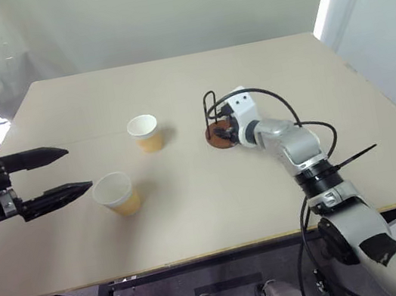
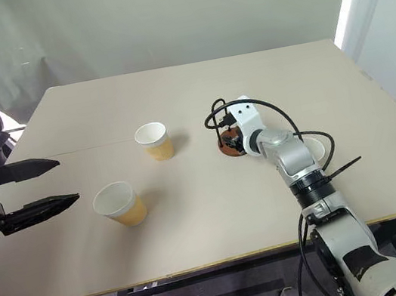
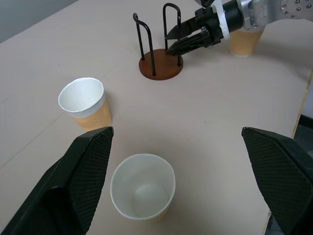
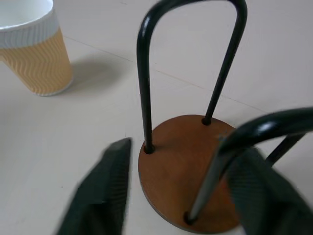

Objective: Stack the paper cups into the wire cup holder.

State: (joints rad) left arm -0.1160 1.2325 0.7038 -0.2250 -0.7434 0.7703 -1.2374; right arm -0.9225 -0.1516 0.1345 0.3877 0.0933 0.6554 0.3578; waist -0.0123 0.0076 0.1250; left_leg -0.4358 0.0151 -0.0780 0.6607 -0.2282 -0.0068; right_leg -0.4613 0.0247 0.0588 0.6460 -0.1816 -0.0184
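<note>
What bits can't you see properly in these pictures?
- Third paper cup: left wrist view, top hidden by the right gripper.
- Wire cup holder: left eye view, base partly covered by that gripper.
- Whether the gripper touches the wire: right wrist view, too blurred.

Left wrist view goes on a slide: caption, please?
Open left hand above two paper cups, right hand at the empty wire cup holder.
</note>
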